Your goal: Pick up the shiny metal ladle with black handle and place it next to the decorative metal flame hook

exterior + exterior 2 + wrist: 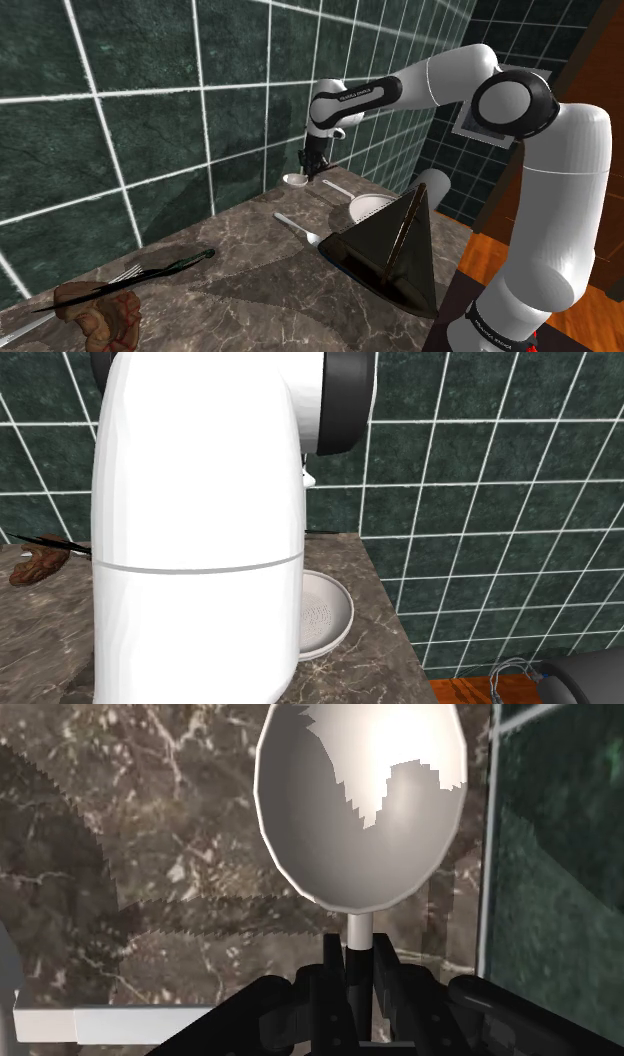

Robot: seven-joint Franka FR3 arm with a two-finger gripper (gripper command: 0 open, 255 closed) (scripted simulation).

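Observation:
My black gripper (313,165) is shut on the ladle's thin stem, close to the tiled wall at the back of the counter. In the wrist view the gripper (358,996) clasps the stem just behind the ladle's shiny pale bowl (360,814). From the shoulder view the ladle bowl (296,180) hangs under the fingers, low over the marble; I cannot tell if it touches. The ladle's handle is hidden by the hand. The flame hook (95,308), a reddish-brown curled piece with a dark spike, lies at the counter's near left end, and its edge (38,564) shows past the arm.
A black cone-shaped object (392,250) stands on the counter near the stand. Beside it lie a white perforated dish (370,207), a white utensil (300,228), a fork (125,272) and a dark-handled tool (182,262). The tiled wall (560,854) is close beside the ladle.

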